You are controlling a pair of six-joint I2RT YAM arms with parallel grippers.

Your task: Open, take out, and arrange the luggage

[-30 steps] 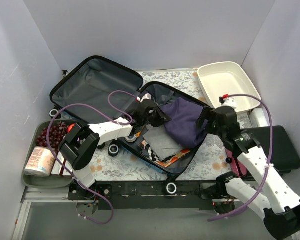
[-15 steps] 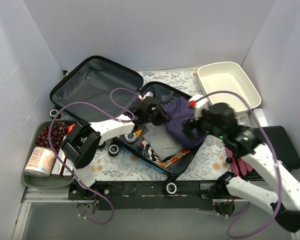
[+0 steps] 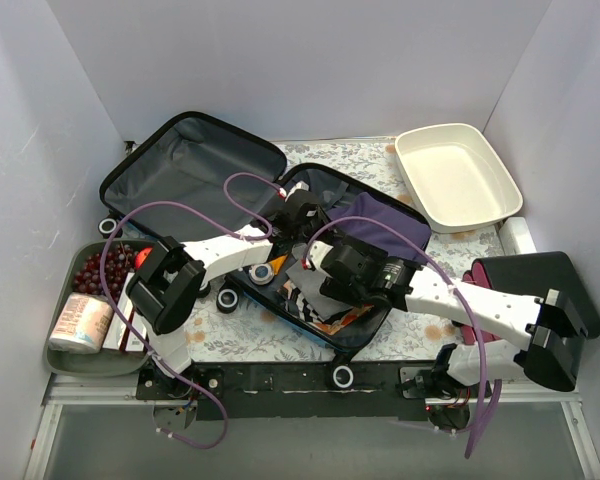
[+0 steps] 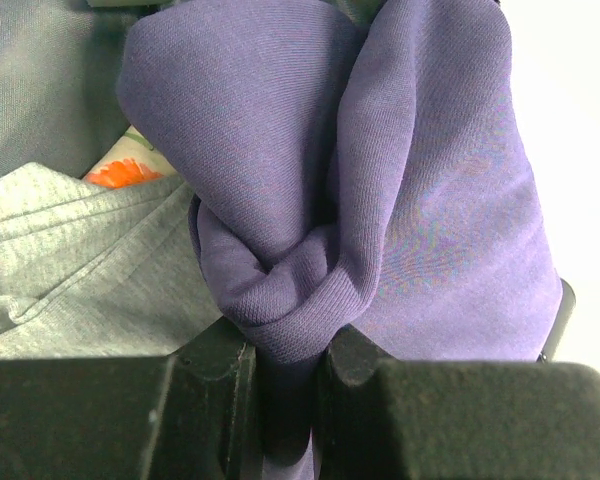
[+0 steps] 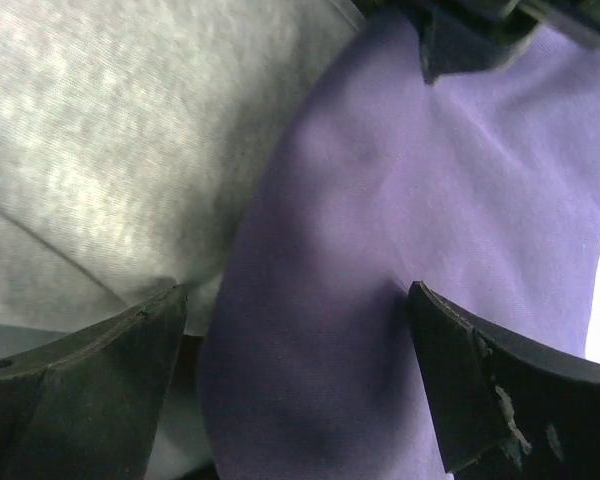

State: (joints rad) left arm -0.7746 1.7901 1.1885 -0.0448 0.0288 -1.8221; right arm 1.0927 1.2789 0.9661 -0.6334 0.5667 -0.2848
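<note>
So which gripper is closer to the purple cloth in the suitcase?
Left. The left gripper is shut on a bunched fold of the purple cloth. The right gripper is open close over the same cloth, its fingers spread wide, not gripping.

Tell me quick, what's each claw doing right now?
Left gripper: closed, pinching the purple cloth.
Right gripper: open wide over the purple cloth, holding nothing.

Floral table (image 3: 245,338) — luggage (image 3: 195,175), white tub (image 3: 455,180), grey bin (image 3: 88,364) on it
</note>
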